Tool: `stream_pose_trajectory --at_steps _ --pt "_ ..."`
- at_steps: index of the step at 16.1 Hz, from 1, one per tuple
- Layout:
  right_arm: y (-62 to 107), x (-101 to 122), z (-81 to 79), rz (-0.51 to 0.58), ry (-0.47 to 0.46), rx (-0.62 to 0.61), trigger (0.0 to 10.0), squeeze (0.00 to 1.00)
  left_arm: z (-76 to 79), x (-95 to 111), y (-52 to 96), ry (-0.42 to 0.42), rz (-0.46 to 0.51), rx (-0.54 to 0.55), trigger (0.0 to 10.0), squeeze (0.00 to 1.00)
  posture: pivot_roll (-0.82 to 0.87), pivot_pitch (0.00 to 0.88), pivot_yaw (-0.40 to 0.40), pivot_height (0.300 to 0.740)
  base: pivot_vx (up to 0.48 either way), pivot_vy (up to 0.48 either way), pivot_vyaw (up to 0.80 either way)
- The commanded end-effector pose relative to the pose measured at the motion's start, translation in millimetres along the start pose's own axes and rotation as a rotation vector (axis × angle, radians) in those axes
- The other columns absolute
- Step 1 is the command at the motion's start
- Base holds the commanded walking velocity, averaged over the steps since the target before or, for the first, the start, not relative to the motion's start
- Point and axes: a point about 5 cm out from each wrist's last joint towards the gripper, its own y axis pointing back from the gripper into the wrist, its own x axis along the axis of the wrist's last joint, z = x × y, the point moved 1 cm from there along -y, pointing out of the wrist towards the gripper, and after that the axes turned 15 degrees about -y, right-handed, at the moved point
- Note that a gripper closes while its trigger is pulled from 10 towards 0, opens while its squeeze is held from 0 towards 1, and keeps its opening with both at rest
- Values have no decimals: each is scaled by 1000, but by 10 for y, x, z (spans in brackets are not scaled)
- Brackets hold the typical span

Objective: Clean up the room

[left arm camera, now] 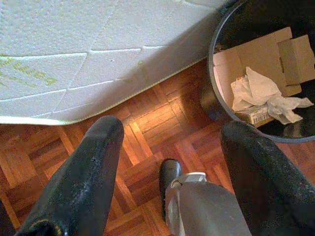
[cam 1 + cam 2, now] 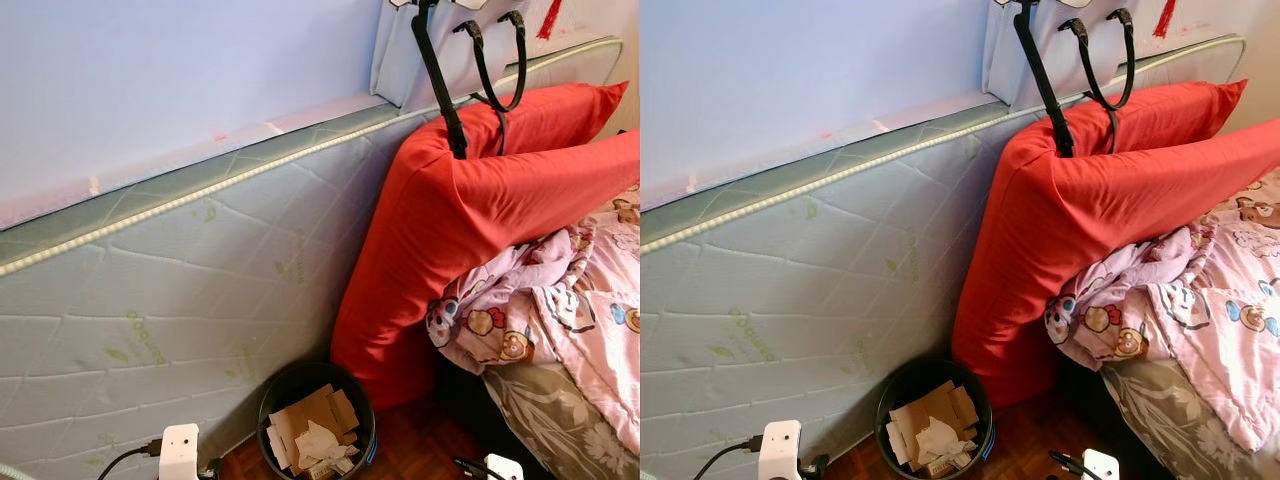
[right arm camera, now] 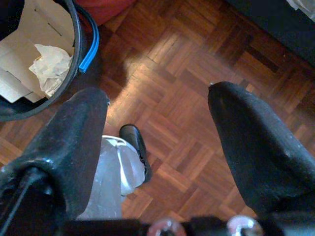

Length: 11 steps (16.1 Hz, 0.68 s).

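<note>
I see a round black waste bin (image 2: 316, 418) standing on the parquet floor (image 1: 147, 132), holding flattened brown cardboard (image 2: 315, 415) and crumpled white paper (image 1: 263, 93). The bin stands just beside a quilted, pale green mattress (image 2: 150, 290) set on edge against the wall; its beaded piping runs along the top edge. To the bin's right, a large red cushion (image 2: 470, 200) with smooth fabric leans against the mattress. A pink cartoon-print blanket (image 2: 560, 300) lies rumpled on the bed against the cushion's lower face. Two black straps (image 2: 470, 70) of a pale bag hang over the cushion's top.

My left gripper (image 1: 170, 172) hangs low above the wood floor, fingers spread wide with nothing between them; the bin rim shows just beyond one fingertip. My right gripper (image 3: 157, 132) is likewise spread wide and empty over the herringbone-patterned wood, with the bin's blue-trimmed rim near one finger.
</note>
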Motion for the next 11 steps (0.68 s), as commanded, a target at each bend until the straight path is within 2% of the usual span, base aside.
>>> stream_pose_trajectory --at_steps 1,4,8,11 --pt "-1 7 3 2 1 -2 10000 0 3 -37 7 -34 -16 0 10000 0 57 0 -42 719 0 0 -613" --pt "-4 8 -15 4 -2 1 10000 0 -12 8 -2 -30 3 7 10000 0 56 0 -38 719 0 -373 -606" --pt "-5 2 -27 2 8 4 10000 0 -25 26 -7 -14 9 12 10000 0 54 0 -34 719 0 0 -609" --pt "-10 20 -50 15 12 12 10000 0 -22 12 -1 -14 9 11 10000 0 60 0 -38 719 0 0 0"
